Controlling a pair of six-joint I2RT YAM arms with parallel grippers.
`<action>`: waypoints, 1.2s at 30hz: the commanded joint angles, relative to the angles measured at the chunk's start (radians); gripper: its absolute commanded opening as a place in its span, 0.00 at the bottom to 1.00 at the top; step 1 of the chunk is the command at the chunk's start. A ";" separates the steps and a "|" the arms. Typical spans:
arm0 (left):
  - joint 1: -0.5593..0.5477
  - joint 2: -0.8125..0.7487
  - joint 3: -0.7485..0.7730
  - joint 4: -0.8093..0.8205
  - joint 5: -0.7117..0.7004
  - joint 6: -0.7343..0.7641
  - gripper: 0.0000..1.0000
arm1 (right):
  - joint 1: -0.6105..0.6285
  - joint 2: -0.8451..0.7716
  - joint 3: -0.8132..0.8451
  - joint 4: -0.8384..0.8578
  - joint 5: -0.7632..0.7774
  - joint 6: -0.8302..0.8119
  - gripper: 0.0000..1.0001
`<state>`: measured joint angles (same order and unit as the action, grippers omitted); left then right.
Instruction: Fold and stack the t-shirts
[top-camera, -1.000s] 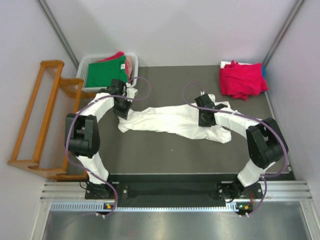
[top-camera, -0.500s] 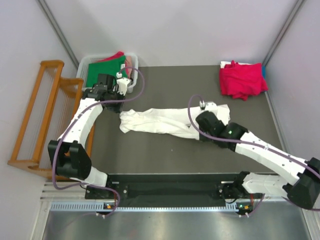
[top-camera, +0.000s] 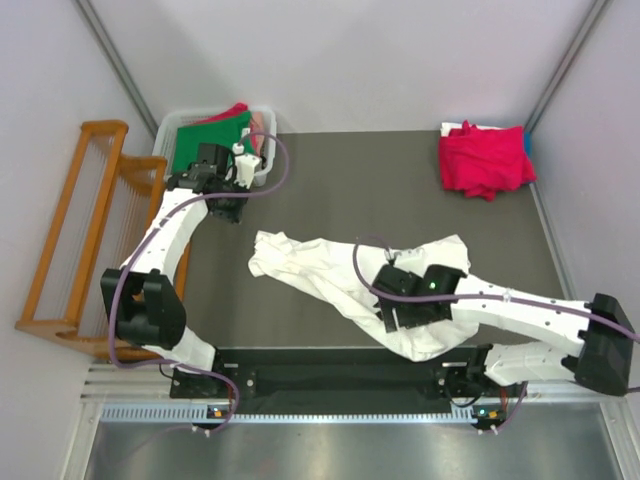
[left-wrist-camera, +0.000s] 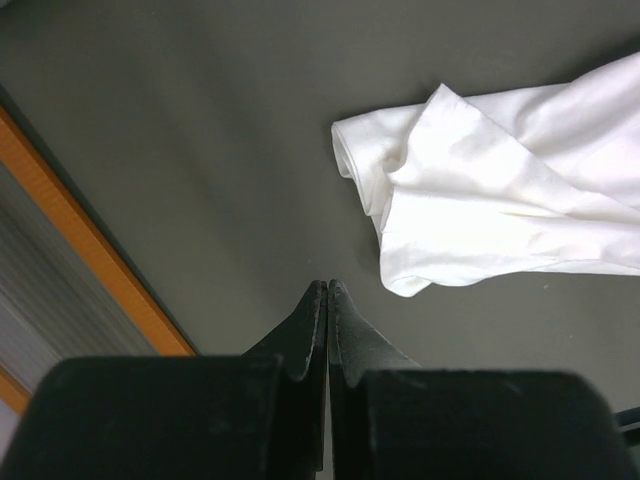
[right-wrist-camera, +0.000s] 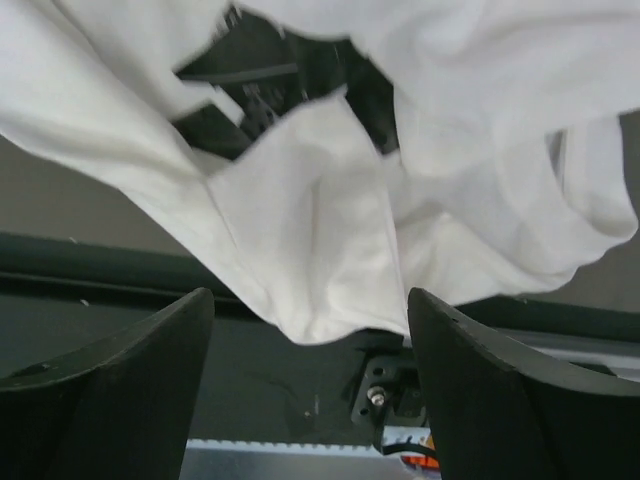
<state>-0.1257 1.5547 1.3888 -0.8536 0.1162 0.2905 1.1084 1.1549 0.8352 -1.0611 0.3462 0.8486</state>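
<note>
Dark grey table (top-camera: 330, 180), pale walls all round. The white t-shirt (top-camera: 320, 265) sprawls bunched up from mid-table to the near edge. Red shirts (top-camera: 485, 158) sit piled in the far right corner, and there's a green shirt (top-camera: 208, 148) in the basket (top-camera: 163, 135). Looks like the spreading-out step to me; next it needs two corners grabbed and pulled flat. Right gripper (right-wrist-camera: 310, 310) is gaping wide with cloth hanging in front, nothing pinched. Left gripper (left-wrist-camera: 328, 292) is closed tight and empty, just beside the shirt's end. Can't make out hem or sleeves in that bundle.
</note>
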 joint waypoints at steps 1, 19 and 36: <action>0.005 -0.001 0.049 -0.024 -0.010 0.015 0.00 | -0.062 0.109 0.165 0.059 0.126 -0.088 0.77; 0.003 -0.015 -0.051 0.008 0.037 0.021 0.09 | -0.163 0.212 -0.019 0.210 0.189 -0.123 0.64; 0.003 -0.068 -0.103 -0.012 0.074 0.038 0.11 | -0.239 0.269 -0.047 0.265 0.154 -0.128 0.40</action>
<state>-0.1257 1.5280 1.2930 -0.8604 0.1627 0.3168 0.8921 1.3964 0.7837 -0.8490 0.5053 0.7216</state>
